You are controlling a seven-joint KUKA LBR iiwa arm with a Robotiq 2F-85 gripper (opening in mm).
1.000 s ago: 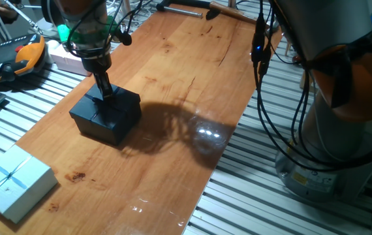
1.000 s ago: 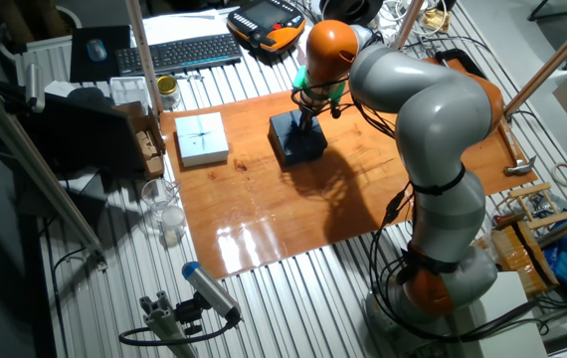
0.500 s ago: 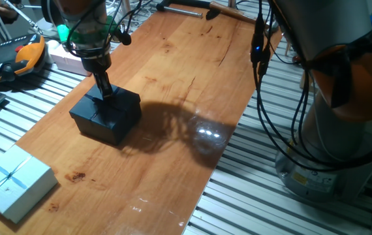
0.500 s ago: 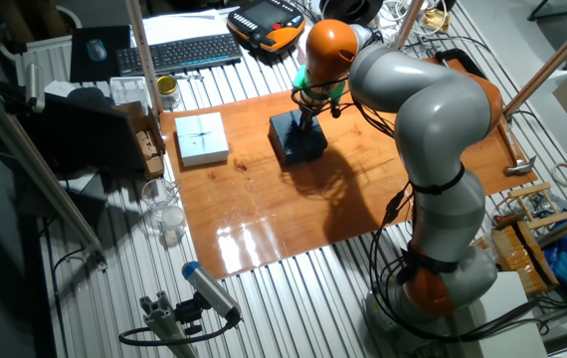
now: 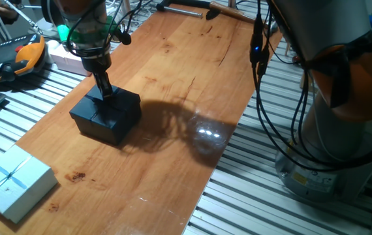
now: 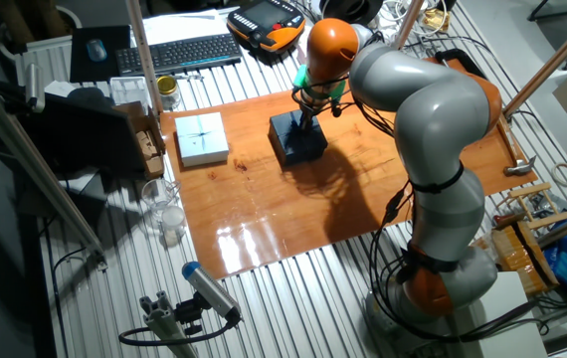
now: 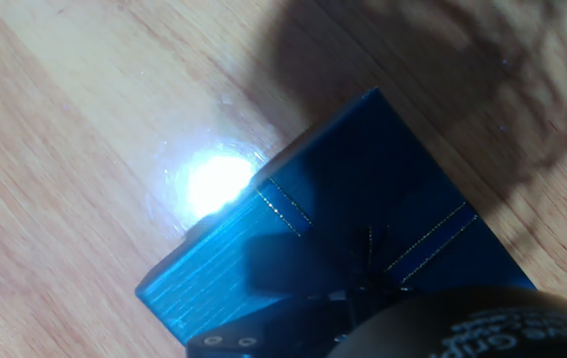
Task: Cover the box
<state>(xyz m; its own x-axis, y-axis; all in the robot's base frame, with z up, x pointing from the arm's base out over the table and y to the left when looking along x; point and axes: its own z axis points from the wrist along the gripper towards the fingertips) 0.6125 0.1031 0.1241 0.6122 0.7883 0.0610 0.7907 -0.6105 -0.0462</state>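
The black box (image 5: 101, 127) stands on the wooden table (image 5: 173, 78) at the left middle. The flat black lid (image 5: 117, 104) with thin ribbon lines sits on top of it, so the inside is hidden. Only the box's outer walls show. My gripper (image 5: 106, 93) stands upright over the lid's middle. Its fingers are pressed together on the ribbon bow. In the other fixed view the gripper (image 6: 308, 121) is on the box (image 6: 298, 139). The hand view shows the lid (image 7: 363, 199) close up, looking bluish, with the bow under my fingers.
A pale blue gift box (image 5: 13, 183) lies at the table's near left corner; it also shows in the other fixed view (image 6: 202, 137). An orange teach pendant (image 5: 16, 59) and a white strip (image 5: 65, 59) lie beyond the left edge. Cables (image 5: 261, 59) hang at the right edge.
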